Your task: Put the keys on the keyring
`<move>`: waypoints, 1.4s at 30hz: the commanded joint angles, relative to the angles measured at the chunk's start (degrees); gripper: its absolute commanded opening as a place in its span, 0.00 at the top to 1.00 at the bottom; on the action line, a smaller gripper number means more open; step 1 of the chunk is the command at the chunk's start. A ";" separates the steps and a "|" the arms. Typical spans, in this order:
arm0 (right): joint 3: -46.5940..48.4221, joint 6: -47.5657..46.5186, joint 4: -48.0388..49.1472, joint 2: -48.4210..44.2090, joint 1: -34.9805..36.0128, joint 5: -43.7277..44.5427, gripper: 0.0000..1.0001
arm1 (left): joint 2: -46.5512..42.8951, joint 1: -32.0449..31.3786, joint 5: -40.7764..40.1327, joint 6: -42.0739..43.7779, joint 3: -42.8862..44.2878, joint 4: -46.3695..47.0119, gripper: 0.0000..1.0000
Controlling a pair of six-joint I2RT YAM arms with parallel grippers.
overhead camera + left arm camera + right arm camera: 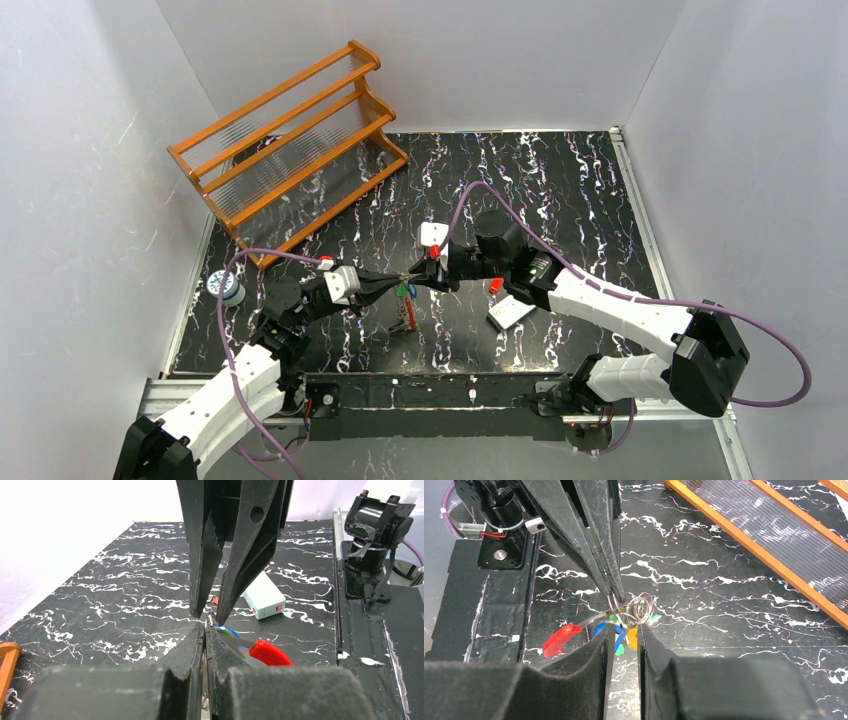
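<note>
Seen from above, at the centre of the black white-veined bench (560, 180): two arms meeting tip to tip.

From the lower left, reaching up and right with elbow low and forearm nearly level. Ending in the left fingers (393, 284), pressed together on the thin silvery wire keyring (640, 606).

From the lower right, rising over a bent elbow and turning back leftward. Ending in the right fingers (417, 276), set narrowly apart right against the ring; cannot tell whether touching it.

Hanging just below the meeting point: the small keys with blue, green and yellow plastic heads (621, 636). Beside them, a red-headed key (560, 640) sticking out to the left in the right wrist view.

Lying right of centre on the bench: a small white box with red marks on its side.
</note>
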 commanded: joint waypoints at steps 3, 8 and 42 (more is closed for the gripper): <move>1.31 -0.21 1.52 -0.27 0.24 -1.08 0.73 | -0.13 -0.26 1.53 -1.37 0.45 5.87 1.00; 1.09 -0.24 1.68 -0.18 0.30 -1.03 0.98 | 0.17 -0.27 1.68 -1.19 0.72 5.87 1.00; -2.33 -0.99 8.00 -0.43 0.32 -1.92 0.50 | -0.01 -0.31 2.43 -0.98 0.96 5.88 1.00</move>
